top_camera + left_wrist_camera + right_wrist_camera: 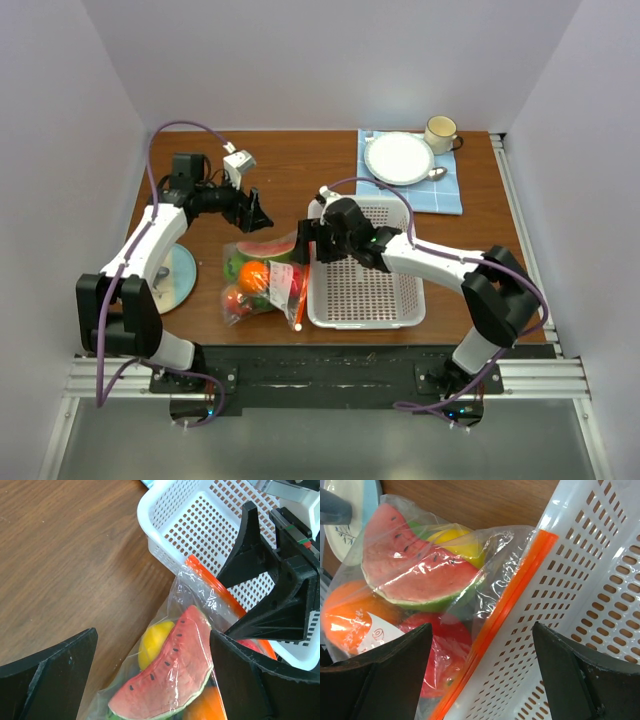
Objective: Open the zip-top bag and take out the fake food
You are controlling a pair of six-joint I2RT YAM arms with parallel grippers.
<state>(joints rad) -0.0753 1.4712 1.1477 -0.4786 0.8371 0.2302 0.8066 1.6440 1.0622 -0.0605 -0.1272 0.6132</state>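
The zip-top bag (262,282) lies on the table against the left wall of the white basket (365,300). Its orange zip strip (300,300) runs along the basket side and looks closed. Inside are the fake food pieces: watermelon slice (170,670), yellow lemon (152,642), orange (350,610), a red round piece (445,645) and green bits. My left gripper (257,214) is open just above the bag's far end, its jaws clear of the watermelon (152,680). My right gripper (303,243) is open over the zip strip (510,605) and the basket wall (480,675).
The white perforated basket (590,580) stands right of the bag. A pale blue plate (180,278) lies left of the bag. At the back right a white plate (398,158) and a mug (440,132) sit on a blue cloth (450,192).
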